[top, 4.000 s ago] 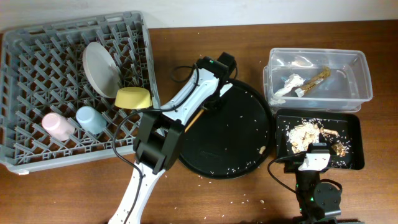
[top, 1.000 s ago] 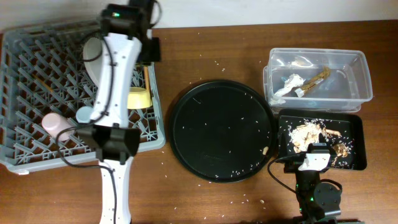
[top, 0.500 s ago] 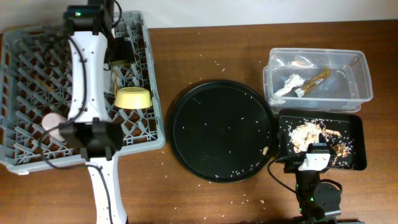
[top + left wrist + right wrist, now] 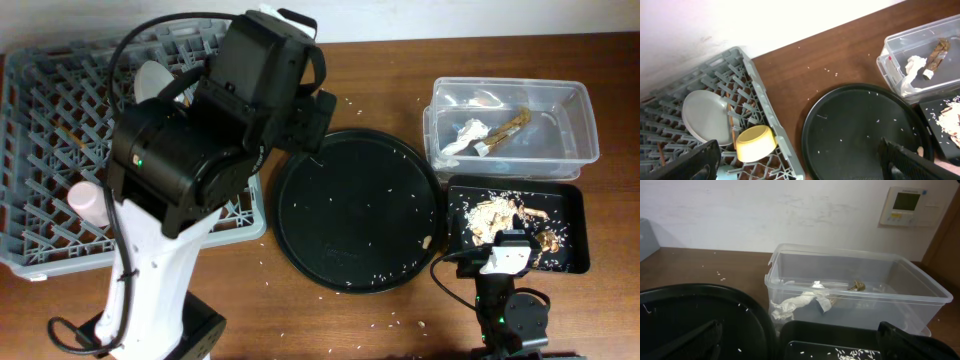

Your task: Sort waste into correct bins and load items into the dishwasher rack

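My left gripper (image 4: pixel 800 167) is open and empty, held high over the right edge of the grey dishwasher rack (image 4: pixel 752 80). In the rack lie the grey plate (image 4: pixel 705 117), a chopstick (image 4: pixel 732 122) beside it, the yellow bowl (image 4: pixel 756 143) and a corner of the blue cup (image 4: pixel 724 173). The overhead view shows the pink cup (image 4: pixel 88 200); the left arm (image 4: pixel 200 150) hides most of the rack (image 4: pixel 40 110). The clear tub (image 4: pixel 515 120) holds the napkin (image 4: pixel 468 135) and brown wrapper (image 4: pixel 510 124). The black tray (image 4: pixel 565 205) holds food scraps (image 4: pixel 493 214). My right gripper (image 4: pixel 800 350) is open and empty, low before both bins.
The large round black tray (image 4: pixel 358 208), dotted with rice grains, lies between rack and bins. Loose grains are scattered on the brown table (image 4: pixel 330 320). A white wall stands behind the table, with a wall panel (image 4: pixel 905 206) in the right wrist view.
The left arm has lifted off the back of the rack and swung right, now high and close to the overhead camera. The right arm has not moved.
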Action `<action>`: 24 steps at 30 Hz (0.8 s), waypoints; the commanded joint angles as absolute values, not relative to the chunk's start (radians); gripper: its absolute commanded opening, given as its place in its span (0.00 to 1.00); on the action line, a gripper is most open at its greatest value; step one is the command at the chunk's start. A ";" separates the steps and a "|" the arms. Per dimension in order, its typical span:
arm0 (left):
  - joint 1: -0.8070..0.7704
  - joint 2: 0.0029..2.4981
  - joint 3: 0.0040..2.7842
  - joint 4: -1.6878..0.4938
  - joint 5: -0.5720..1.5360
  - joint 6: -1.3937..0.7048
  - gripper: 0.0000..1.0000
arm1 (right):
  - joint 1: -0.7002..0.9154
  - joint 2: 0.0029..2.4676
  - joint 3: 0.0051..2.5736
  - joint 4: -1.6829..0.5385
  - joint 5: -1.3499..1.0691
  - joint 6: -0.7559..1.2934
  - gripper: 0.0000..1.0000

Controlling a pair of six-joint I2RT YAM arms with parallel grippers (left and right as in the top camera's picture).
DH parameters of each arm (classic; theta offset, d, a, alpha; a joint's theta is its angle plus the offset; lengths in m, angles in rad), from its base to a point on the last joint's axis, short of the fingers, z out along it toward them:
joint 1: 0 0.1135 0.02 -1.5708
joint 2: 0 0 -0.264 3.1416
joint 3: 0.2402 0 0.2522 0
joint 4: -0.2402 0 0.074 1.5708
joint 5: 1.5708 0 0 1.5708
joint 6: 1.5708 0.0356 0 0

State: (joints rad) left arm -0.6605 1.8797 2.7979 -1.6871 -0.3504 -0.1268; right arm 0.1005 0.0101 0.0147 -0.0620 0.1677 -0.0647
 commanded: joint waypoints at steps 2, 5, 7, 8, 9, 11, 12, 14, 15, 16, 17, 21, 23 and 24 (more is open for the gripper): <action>-0.657 1.780 2.796 -1.674 -0.370 -0.096 1.00 | 0.098 0.004 0.006 -0.064 0.169 -0.067 0.99; -0.625 1.697 2.737 -1.554 -0.332 -0.071 1.00 | 0.098 0.004 0.006 -0.063 0.169 -0.067 0.98; -0.561 1.594 2.568 -1.432 -0.254 -0.069 1.00 | 0.097 0.004 0.006 -0.063 0.169 -0.067 0.99; -0.523 1.534 2.462 -1.371 -0.219 -0.069 1.00 | 0.097 0.004 0.006 -0.064 0.169 -0.067 0.99; -0.487 1.474 2.352 -1.309 -0.188 -0.069 1.00 | 0.097 0.004 0.006 -0.063 0.169 -0.067 0.98; -0.362 1.234 1.894 -1.047 -0.118 -0.047 1.00 | 0.097 0.004 0.006 -0.063 0.169 -0.067 0.98; -0.340 1.165 1.763 -0.971 -0.119 -0.047 1.00 | 0.097 0.004 0.006 -0.063 0.169 -0.067 0.99; -0.303 0.968 1.399 -0.762 -0.116 -0.047 1.00 | 0.097 0.004 0.006 -0.063 0.169 -0.067 0.98; -0.303 0.882 1.246 -0.677 -0.115 -0.047 1.00 | 0.097 0.004 0.006 -0.063 0.169 -0.067 0.98; -0.302 0.787 1.083 -0.579 -0.108 -0.047 1.00 | 0.097 0.004 0.006 -0.063 0.169 -0.067 0.98; -0.302 0.701 0.944 -0.498 -0.108 -0.047 1.00 | 0.097 0.004 0.006 -0.063 0.169 -0.067 0.98; -0.252 0.401 0.501 -0.219 -0.088 -0.048 1.00 | 0.098 0.004 0.006 -0.063 0.169 -0.067 0.99; -0.229 0.256 0.347 -0.165 -0.089 -0.047 1.00 | 0.097 0.004 0.006 -0.063 0.169 -0.067 0.98; -0.215 0.175 0.275 -0.165 -0.089 -0.047 1.00 | 0.097 0.004 0.006 -0.063 0.169 -0.067 0.98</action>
State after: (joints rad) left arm -0.2405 0.3096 0.3981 -0.1810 -0.1024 -0.0666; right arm 0.1005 0.0105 0.0143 -0.0616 0.1677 -0.0643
